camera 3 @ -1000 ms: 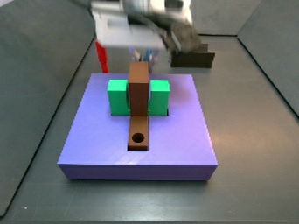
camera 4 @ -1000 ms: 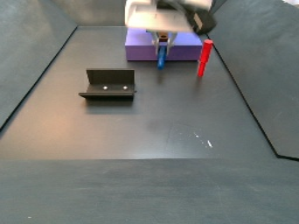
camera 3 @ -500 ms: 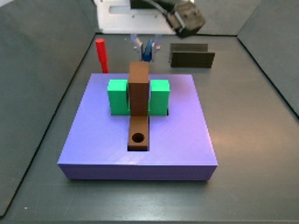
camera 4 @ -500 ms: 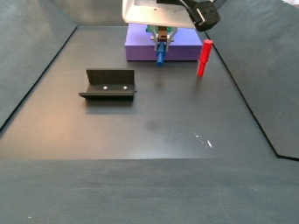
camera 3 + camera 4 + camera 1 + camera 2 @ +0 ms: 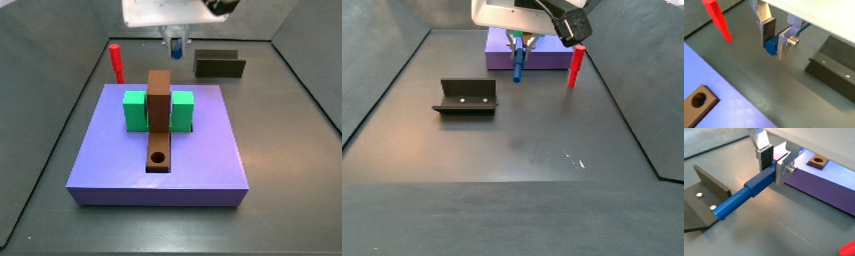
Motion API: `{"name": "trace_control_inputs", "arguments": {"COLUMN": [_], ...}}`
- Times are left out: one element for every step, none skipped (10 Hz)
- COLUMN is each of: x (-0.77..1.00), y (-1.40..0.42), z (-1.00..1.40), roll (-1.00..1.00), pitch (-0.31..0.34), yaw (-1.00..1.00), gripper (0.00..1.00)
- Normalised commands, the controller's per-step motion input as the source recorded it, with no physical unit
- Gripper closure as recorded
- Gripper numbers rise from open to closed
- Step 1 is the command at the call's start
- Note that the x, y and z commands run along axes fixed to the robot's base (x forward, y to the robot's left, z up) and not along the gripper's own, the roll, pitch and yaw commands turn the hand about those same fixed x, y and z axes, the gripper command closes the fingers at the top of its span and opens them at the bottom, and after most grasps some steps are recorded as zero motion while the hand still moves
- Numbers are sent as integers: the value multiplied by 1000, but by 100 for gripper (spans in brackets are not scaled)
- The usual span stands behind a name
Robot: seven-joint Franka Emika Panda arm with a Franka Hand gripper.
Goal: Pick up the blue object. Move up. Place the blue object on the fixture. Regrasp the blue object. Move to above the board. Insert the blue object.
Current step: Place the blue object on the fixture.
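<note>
A: What's the biggest thing on the floor?

B: The board (image 5: 160, 150), a purple slab. On it sit green blocks (image 5: 135, 110) either side of a brown bar (image 5: 159, 118), and the bar has a round hole (image 5: 159, 158) near one end.

A: And off the board?

B: The fixture (image 5: 465, 97), dark and L-shaped, stands well apart from it in a side view. A red peg (image 5: 575, 66) stands upright just beside the board's edge.

A: Where's the gripper?

B: The gripper (image 5: 773, 164) hangs in the air beyond the board's far edge, between peg and fixture in a side view (image 5: 174, 42).

A: Its hand?

B: Narrow, clamped on the blue peg (image 5: 745, 194). In both wrist views the silver fingers (image 5: 765, 26) pinch one end of it, and in the second the rest sticks out from them. In both side views the peg is held about level, clear of the floor
</note>
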Motion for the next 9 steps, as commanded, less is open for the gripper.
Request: {"name": "trace_control_inputs", "arguments": {"x": [289, 274, 257, 377, 409, 426, 466, 520, 591], "y": [237, 257, 100, 3, 0, 0, 14, 40, 123], "z": [169, 294, 326, 254, 211, 211, 237, 254, 237], "roll": [-1000, -1000, -1000, -1000, -1000, -1000, -1000, -1000, -1000], "pitch": [-266, -231, -280, -303, -357, -334, -251, -237, -149], "yaw": [-100, -114, -77, -157, -111, -140, -211, -137, -129], "gripper": [100, 100, 100, 100, 100, 100, 100, 100, 100]}}
